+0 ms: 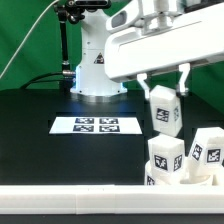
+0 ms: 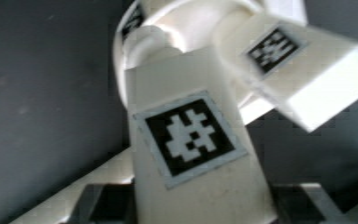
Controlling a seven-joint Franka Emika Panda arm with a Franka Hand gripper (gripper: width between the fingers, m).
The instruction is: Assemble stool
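My gripper [image 1: 164, 92] hangs at the exterior view's right, shut on a white stool leg [image 1: 163, 108] that it holds above the table. In the wrist view this leg [image 2: 194, 130] fills the middle, tag facing the camera, with a dark finger [image 2: 108, 196] on each side of it. Below it stand two more tagged legs, one [image 1: 165, 160] directly under the held leg and one [image 1: 206, 154] to its right. The wrist view shows another leg [image 2: 297, 68] beyond the held one. I can make out the round seat.
The marker board [image 1: 95, 125] lies on the black table toward the middle. A long white border rail [image 1: 90, 201] runs along the front edge. The arm's white base [image 1: 95, 75] stands at the back, with a green backdrop behind.
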